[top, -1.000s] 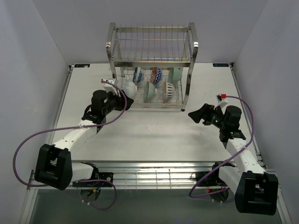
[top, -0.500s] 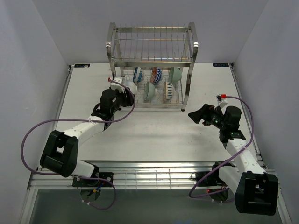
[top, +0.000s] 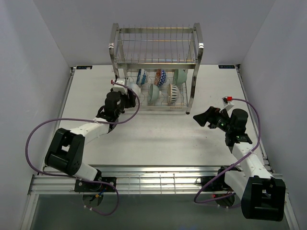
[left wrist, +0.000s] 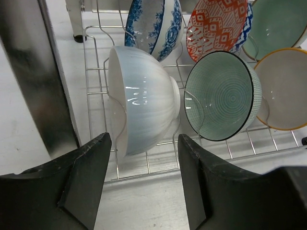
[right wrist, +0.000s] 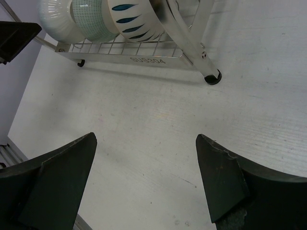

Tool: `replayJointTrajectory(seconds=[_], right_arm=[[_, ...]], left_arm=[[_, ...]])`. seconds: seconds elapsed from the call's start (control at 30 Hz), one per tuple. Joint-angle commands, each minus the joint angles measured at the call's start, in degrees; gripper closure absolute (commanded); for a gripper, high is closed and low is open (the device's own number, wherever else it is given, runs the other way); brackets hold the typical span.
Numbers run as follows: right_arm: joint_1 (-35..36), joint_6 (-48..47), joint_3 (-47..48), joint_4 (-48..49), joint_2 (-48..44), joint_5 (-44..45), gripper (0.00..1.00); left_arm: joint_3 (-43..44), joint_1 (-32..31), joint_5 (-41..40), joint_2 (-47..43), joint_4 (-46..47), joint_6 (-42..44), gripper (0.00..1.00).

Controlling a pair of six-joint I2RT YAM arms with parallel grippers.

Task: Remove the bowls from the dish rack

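The steel dish rack (top: 156, 62) stands at the back middle, with six bowls on edge in its lower tier. The white bowl (top: 133, 89) is at the front left, beside a green-lined bowl (top: 153, 92) and a blue-striped bowl (top: 172, 93). Behind them are a blue-and-white bowl (top: 141, 76), a red-blue bowl (top: 160, 76) and a mint bowl (top: 180, 75). My left gripper (left wrist: 144, 143) is open and empty, its fingertips just short of the white bowl (left wrist: 144, 98), one each side of it. My right gripper (right wrist: 145, 143) is open and empty over bare table, right of the rack.
A chrome rack post (left wrist: 38, 72) stands close on the left of my left gripper. The rack's front right foot (right wrist: 211, 76) is ahead of my right gripper. Grey walls close in both table sides. Purple cables loop off both arms.
My left arm has reached forward and right to the rack's front left, bringing its open gripper up to the white bowl. The right arm has not moved.
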Motion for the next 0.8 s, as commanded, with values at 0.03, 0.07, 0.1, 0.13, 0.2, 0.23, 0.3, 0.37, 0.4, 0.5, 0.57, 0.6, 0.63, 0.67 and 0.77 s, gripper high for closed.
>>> replayJointTrajectory(seconds=[0.03, 0.07, 0.1, 0.13, 0.2, 0.23, 0.3, 0.37, 0.4, 0.5, 0.57, 0.6, 0.63, 0.67, 0.77], right_arm=[[-0.04, 0.16, -0.59, 2.13, -0.82, -0.5, 0.1], [-0.04, 0.07, -0.5, 2.13, -0.74, -0.5, 0.1], [-0.04, -0.02, -0.5, 2.04, -0.74, -0.5, 0.1], [-0.04, -0.02, -0.5, 2.04, -0.82, -0.32, 0.1], [-0.04, -0.11, -0.5, 1.95, -0.74, -0.32, 0.1], [-0.04, -0.19, -0.5, 1.95, -0.74, -0.32, 0.1], [-0.04, -0.19, -0.5, 2.04, -0.74, -0.24, 0.1], [-0.04, -0.19, -0.5, 1.95, -0.74, -0.41, 0.1], [-0.04, -0.19, -0.5, 1.95, -0.74, -0.32, 0.1], [-0.04, -0.19, -0.59, 1.95, -0.65, -0.32, 0.1], [-0.04, -0.28, -0.68, 1.95, -0.65, -0.32, 0.1], [-0.04, -0.28, -0.59, 1.95, -0.56, -0.32, 0.1], [-0.04, -0.28, -0.68, 1.86, -0.56, -0.32, 0.1], [-0.04, -0.37, -0.68, 1.86, -0.47, -0.24, 0.1], [-0.04, -0.46, -0.68, 1.95, -0.3, -0.23, 0.1]], left_arm=[[2.41, -0.13, 1.75, 1.97, 1.7, 0.31, 0.31], [2.76, -0.13, 2.19, 2.32, 1.79, -0.22, 0.31], [2.85, -0.13, 2.45, 2.59, 1.88, -0.4, 0.31], [2.94, -0.13, 2.63, 3.02, 1.88, -0.57, 0.31], [3.12, -0.13, 2.81, 3.47, 2.32, -1.28, 0.31], [3.12, -0.13, 2.81, 3.73, 2.58, -1.45, 0.31], [3.47, -0.13, 3.16, 4.61, 3.37, -1.63, 0.31], [3.73, -0.13, 3.6, 5.75, 3.81, -1.72, 0.31], [3.99, -0.13, 3.95, 6.19, 4.08, -2.07, 0.31], [4.34, -0.13, 4.65, 7.59, 5.31, -3.12, 0.31], [4.52, -0.13, 4.65, 8.39, 5.92, -3.74, 0.31], [4.52, -0.13, 4.65, 8.74, 6.1, -4.17, 0.31], [4.35, -0.13, 4.74, 8.83, 6.88, -4.96, 0.32], [4.0, -0.13, 4.92, 8.83, 7.41, -5.32, 0.34], [3.03, -0.13, 5.36, 8.74, 9.17, -6.9, 0.39]])
